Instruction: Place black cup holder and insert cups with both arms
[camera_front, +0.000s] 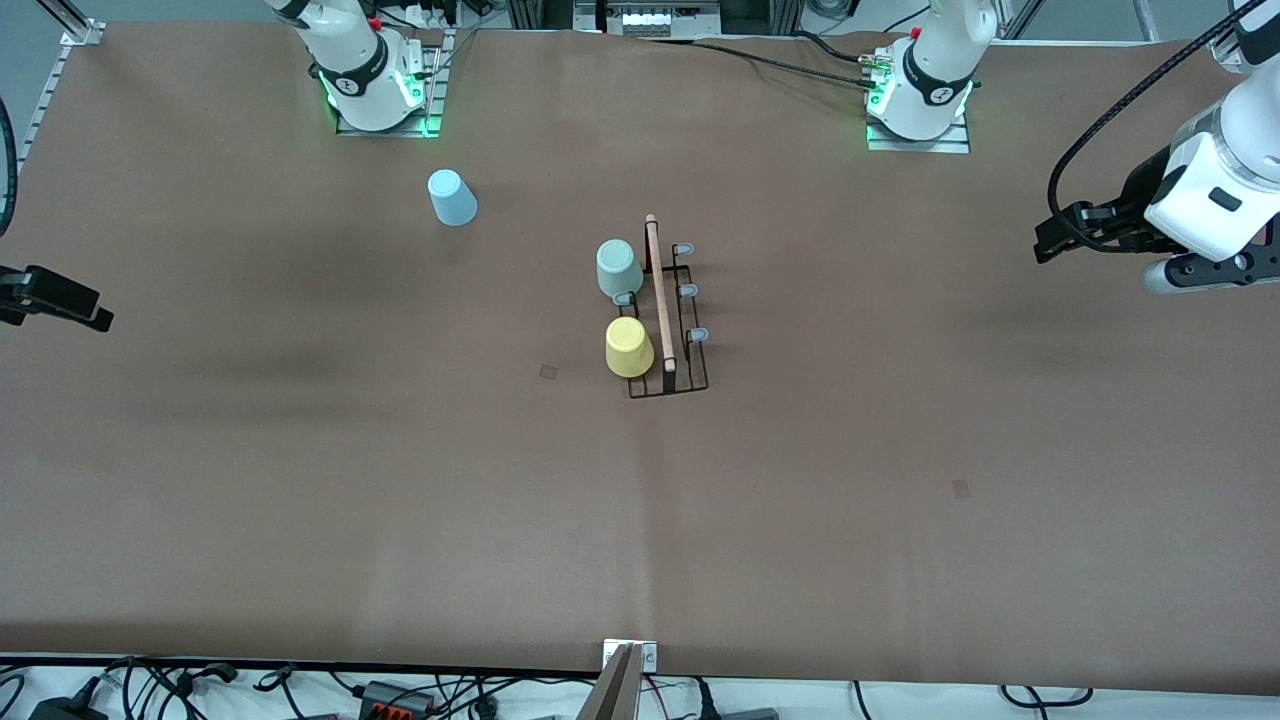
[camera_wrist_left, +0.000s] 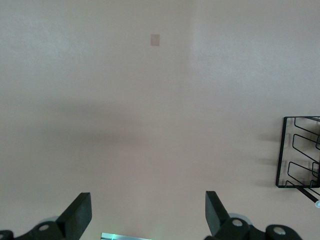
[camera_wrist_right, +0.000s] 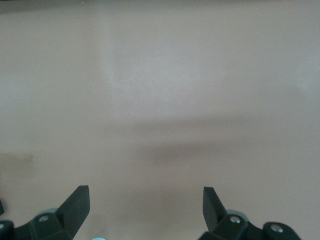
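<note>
Even overhead light; soft shadow bands on table (camera_front: 300, 480); wrist views hazy.

Two cups (camera_front: 625, 310) on black holder (camera_front: 670, 340)

We see a plain brown table (camera_front: 300, 450) with two small darker brown squares on it, one near the yellow cup (camera_front: 629, 348) and one toward the left arm's end. The holder (camera_front: 668, 330) is black wire with a light wooden rod along its top and grey caps on its prongs. One cup is pale sage green (camera_front: 619, 268), one yellow, one light blue (camera_front: 452, 197); all are plain, without pattern. The arms are white with black bands and black cables, and green lights glow at their bases. The left gripper (camera_wrist_left: 148, 215) is black; the right gripper (camera_wrist_right: 145, 210) is black too.
</note>
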